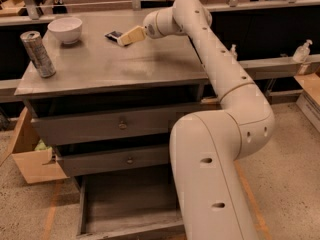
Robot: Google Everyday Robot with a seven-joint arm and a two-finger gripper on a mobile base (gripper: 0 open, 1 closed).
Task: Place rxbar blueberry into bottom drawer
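A silver can (38, 54) and a white bowl (65, 29) stand at the upper left on the grey cabinet top (150, 66), with the rxbar blueberry (114, 34) lying flat just right of the bowl near the far edge. The gripper (123, 39) hangs low at upper centre, its tip just beside the bar; whether it is apart or closed cannot be told. At the bottom of the frame the bottom drawer (125, 211) stands pulled out beneath two closed drawers, the arm's bulk along its right side. A cardboard box (31, 163) sits lower left.
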